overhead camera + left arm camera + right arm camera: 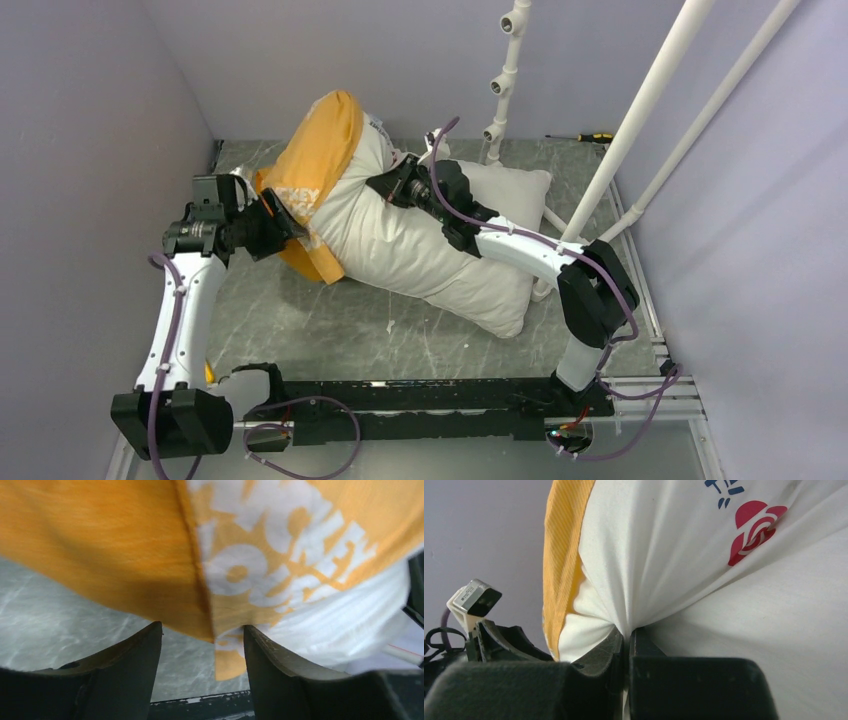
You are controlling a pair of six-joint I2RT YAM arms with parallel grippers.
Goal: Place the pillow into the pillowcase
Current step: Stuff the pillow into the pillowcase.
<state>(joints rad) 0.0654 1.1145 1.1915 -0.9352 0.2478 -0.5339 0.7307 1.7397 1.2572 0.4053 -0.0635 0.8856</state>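
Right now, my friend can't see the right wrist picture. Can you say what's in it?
The right arm's jaws are shut, pinching a fold of the white pillow that fills most of the view. A red logo sits upper right; the orange pillowcase edge covers the pillow at left.

A robotics lab cell: plain lilac walls box in a grey marbled bench, white plastic pipes rise at the far right, a mounting rail edges the near side, and a screwdriver lies by the far wall.
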